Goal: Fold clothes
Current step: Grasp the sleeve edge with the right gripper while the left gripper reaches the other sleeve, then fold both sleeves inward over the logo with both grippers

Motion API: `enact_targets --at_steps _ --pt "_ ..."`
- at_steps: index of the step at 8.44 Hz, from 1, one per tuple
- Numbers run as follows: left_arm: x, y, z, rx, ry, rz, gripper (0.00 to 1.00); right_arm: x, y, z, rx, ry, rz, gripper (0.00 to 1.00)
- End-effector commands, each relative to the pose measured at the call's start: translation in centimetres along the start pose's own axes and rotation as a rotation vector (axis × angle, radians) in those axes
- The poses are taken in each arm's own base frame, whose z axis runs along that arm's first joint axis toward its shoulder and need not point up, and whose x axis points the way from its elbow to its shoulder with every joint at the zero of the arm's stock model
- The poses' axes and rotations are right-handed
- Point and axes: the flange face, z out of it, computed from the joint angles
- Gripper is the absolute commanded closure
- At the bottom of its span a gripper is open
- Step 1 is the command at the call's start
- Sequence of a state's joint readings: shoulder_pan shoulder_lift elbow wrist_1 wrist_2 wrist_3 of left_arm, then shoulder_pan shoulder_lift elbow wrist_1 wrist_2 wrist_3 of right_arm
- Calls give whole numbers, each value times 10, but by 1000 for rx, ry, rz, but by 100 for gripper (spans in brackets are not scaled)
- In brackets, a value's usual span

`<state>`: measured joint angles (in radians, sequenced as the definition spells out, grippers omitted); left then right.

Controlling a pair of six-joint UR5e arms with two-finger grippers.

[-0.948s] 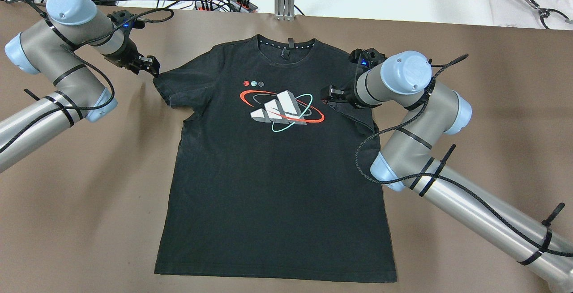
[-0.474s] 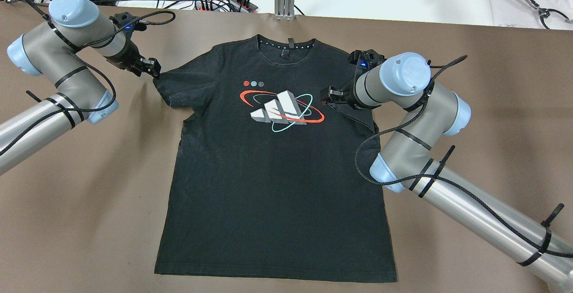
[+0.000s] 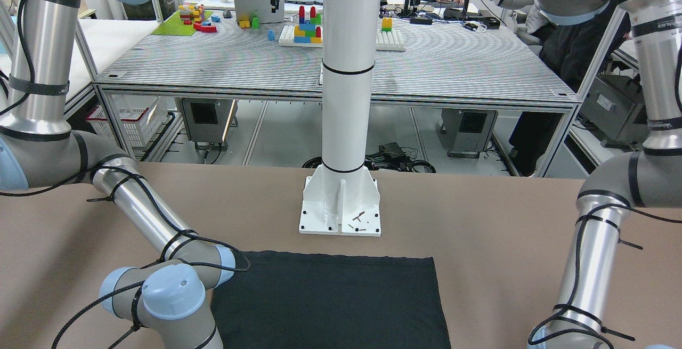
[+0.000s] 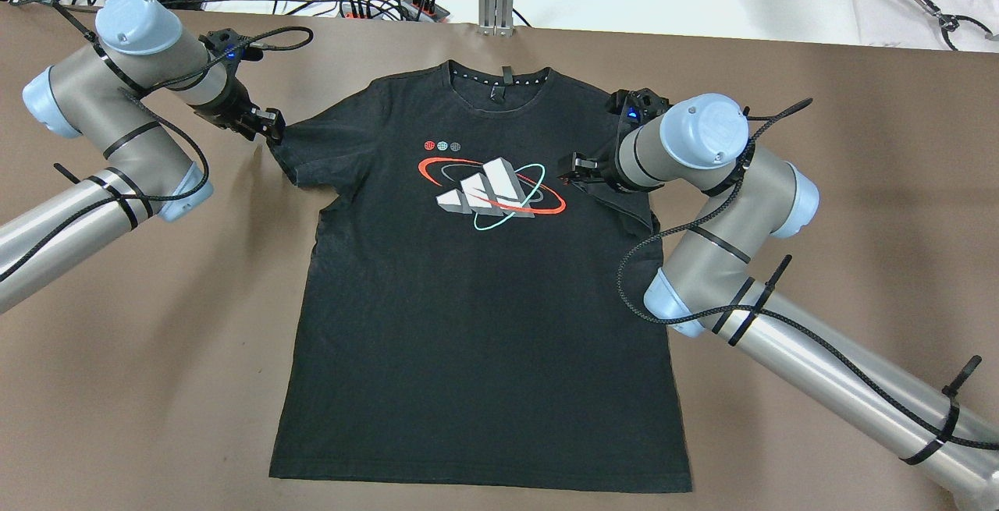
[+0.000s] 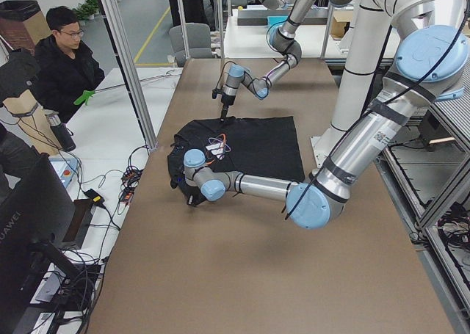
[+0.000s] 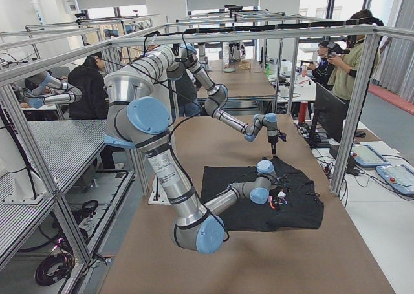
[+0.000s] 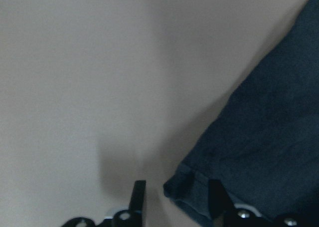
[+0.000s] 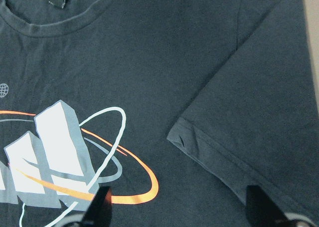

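Black T-shirt [image 4: 468, 324] flat on tabletop [image 4: 156, 386] for folding, left gripper [image 4: 271, 126] parted astride its sleeve hem [image 7: 187, 188], seemingly to pinch, right gripper [image 4: 570, 172] parted above its folded-in sleeve [image 8: 249, 112].

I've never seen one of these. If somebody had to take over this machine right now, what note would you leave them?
Left gripper: open, fingers either side of the left sleeve's hem corner, not closed on it.
Right gripper: open over the right sleeve, holding nothing.
T-shirt: flat on the table, print up.
Done: right sleeve lies folded in over the chest.
Left: fold the left sleeve in, then fold the body.
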<state>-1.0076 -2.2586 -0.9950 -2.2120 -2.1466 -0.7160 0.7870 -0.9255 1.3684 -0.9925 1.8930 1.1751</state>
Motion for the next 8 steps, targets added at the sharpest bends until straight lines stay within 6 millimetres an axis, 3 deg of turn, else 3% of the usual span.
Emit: enact_targets --at_steps 1,3,6,8 --pt "3 1 2 -4 2 4 94 -1 3 2 -4 0 0 5" --pt "6 -3 -6 8 11 4 100 -6 15 8 -22 -2 -10 5" --pt "30 -9 -83 12 178 -24 100 -4 19 8 -24 -8 -13 5" --pt "82 -8 -107 13 207 -143 100 -3 19 7 -23 -10 -15 5"
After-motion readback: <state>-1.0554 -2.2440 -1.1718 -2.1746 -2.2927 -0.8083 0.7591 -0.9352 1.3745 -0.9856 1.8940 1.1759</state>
